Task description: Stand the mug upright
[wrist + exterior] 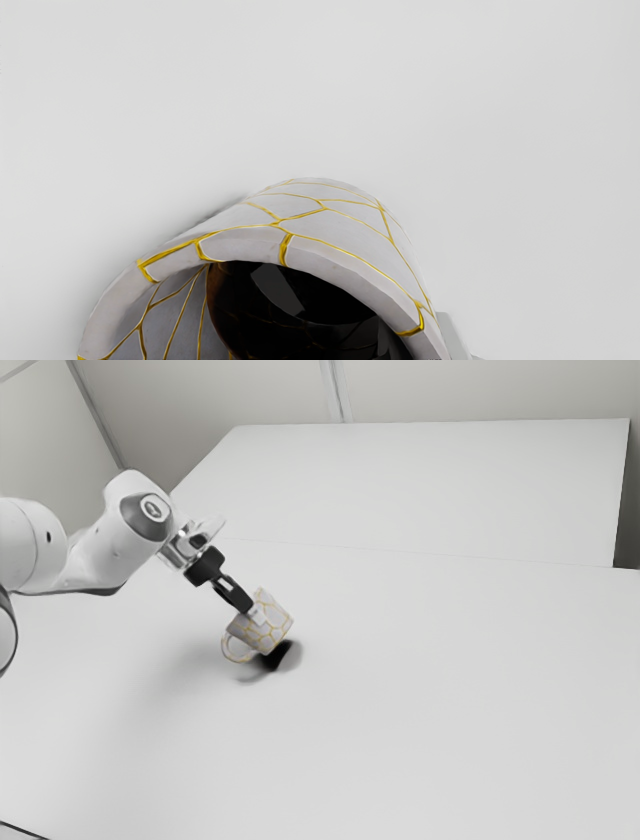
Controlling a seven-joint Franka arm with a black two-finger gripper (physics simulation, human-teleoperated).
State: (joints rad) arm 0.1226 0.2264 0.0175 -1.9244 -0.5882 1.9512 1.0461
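Mug point(340, 225), nearest the wrist camera, with rim and opening toward the lens. Shows white sides crossed by gold lines, inside and out, and a near-black depth past the rim (liquid or mere shade, hard to say), with pale gleams in it. In the exterior view, leans well off upright above or on the table point(420, 690), with handle point(226, 648) toward the exterior view's left and low. Could be resting an edge on the table or hanging just clear of it; impossible to tell which. Casts a soft shadow point(258, 675) just below in that view, with a very dark patch point(278, 654) close under the sides.

At the mug's rim, on the exterior view's upper left of it: gripper point(252, 609), black, slanting down to meet the mug. Gripping the mug by its rim. Farther from the mug, on the same side: white arm point(120, 530), coming in from the exterior view's left. Well beyond the mug, past the table's far edge: pale room wall point(480, 385).
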